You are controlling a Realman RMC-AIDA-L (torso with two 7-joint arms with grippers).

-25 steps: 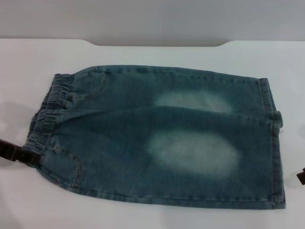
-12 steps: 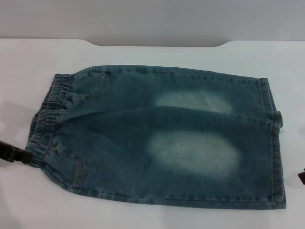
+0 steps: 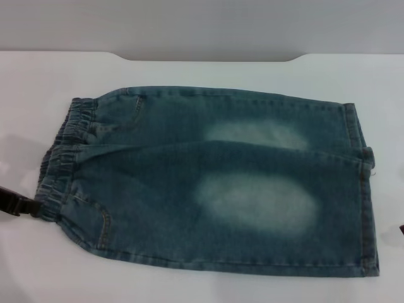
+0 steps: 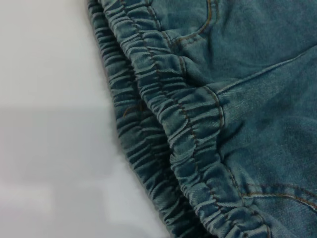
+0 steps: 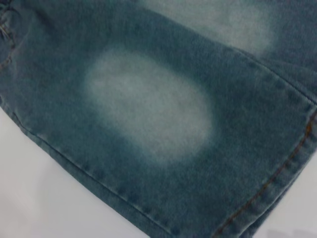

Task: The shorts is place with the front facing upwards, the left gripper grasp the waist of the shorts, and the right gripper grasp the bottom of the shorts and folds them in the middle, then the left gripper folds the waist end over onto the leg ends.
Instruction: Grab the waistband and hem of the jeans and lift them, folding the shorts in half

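Observation:
The shorts (image 3: pixel 214 183) lie flat on the white table (image 3: pixel 208 72), one leg behind the other. The puckered waist (image 3: pixel 60 158) is at the left and the bottom (image 3: pixel 366 208) at the right. My left gripper (image 3: pixel 19 205) shows as a dark piece at the left edge, its tip meeting the near corner of the waist. Only a dark sliver of my right gripper (image 3: pixel 401 228) shows at the right edge, just beyond the near leg's hem. The left wrist view looks closely at the gathered waist (image 4: pixel 163 124). In the right wrist view are a pale washed patch (image 5: pixel 148 109) and a stitched hem (image 5: pixel 277 183).
The table's back edge (image 3: pixel 208 60) has a shallow recess, with a grey surface behind it. Bare white tabletop surrounds the shorts on all sides, narrowest along the front edge.
My right gripper has drawn back to the right and has almost left the head view. My left gripper has shifted slightly leftward at the waist corner. The shorts have stayed put.

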